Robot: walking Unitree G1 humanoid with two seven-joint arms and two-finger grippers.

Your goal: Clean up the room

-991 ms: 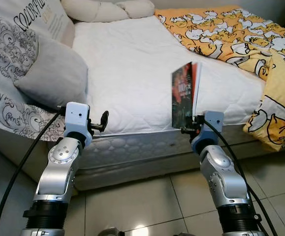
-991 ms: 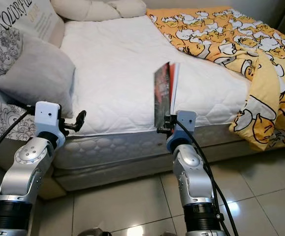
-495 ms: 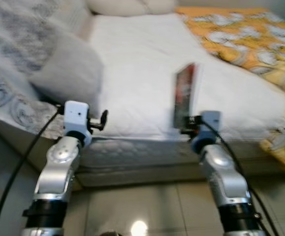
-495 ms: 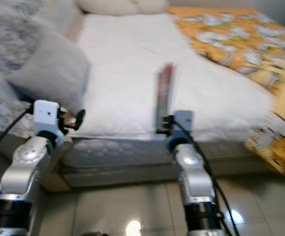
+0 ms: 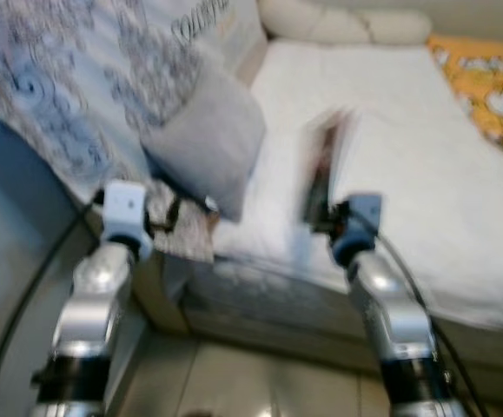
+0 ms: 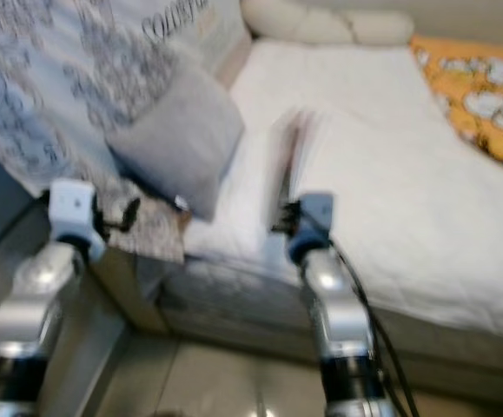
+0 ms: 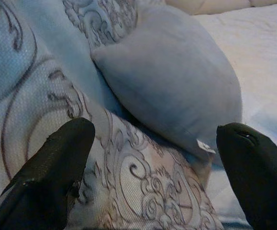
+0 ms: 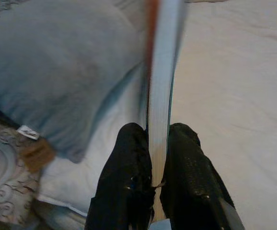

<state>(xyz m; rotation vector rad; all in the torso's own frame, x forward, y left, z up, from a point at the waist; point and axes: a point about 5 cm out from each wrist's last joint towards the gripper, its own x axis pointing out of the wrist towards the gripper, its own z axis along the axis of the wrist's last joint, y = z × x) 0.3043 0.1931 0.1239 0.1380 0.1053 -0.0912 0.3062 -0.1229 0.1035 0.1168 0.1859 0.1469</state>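
Jaws of the right gripper (image 8: pixel 158 143) are clamped on the lower edge of a thin book (image 8: pixel 161 86), holding it upright above the near edge of the bed; jaws of the left gripper (image 7: pixel 152 158) are spread wide and hold nothing. Both head views are blurred. The bed (image 5: pixel 425 148) has a white mattress cover. A patterned grey-white duvet (image 5: pixel 69 78) lies over its left side, an orange printed blanket (image 5: pixel 494 87) at the far right. A grey pillow (image 7: pixel 176 91) rests against the duvet, just beyond the left gripper.
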